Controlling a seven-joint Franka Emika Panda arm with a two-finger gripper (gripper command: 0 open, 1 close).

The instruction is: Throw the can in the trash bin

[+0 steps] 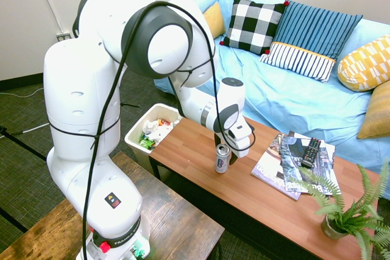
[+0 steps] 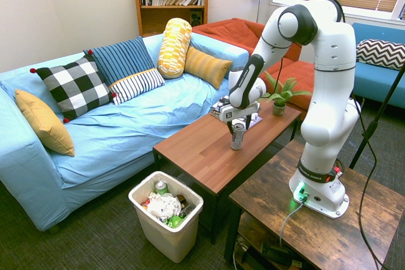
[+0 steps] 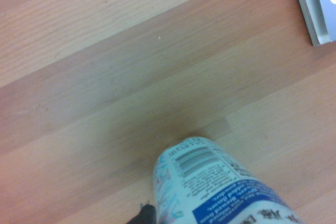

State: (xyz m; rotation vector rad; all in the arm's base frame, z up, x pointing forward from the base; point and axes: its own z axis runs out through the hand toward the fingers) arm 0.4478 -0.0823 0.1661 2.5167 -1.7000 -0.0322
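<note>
The can (image 1: 222, 159) (image 2: 238, 137), silver with a blue and red label, stands upright on the wooden coffee table (image 1: 195, 150) (image 2: 196, 150). My gripper (image 1: 224, 147) (image 2: 238, 124) is directly over it, open, with its fingers reaching down on either side of the can's top. In the wrist view the can (image 3: 220, 187) fills the lower middle over the wood. The off-white trash bin (image 1: 136, 128) (image 2: 168, 241) stands on the floor at the table's end, holding crumpled paper and other rubbish.
Magazines (image 1: 280, 162) with a remote (image 1: 311, 150) on top lie further along the table, and a magazine corner (image 3: 315, 3) shows in the wrist view. A potted fern (image 1: 347, 211) (image 2: 281, 96) stands at the far end. A blue sofa (image 2: 126, 124) runs behind the table.
</note>
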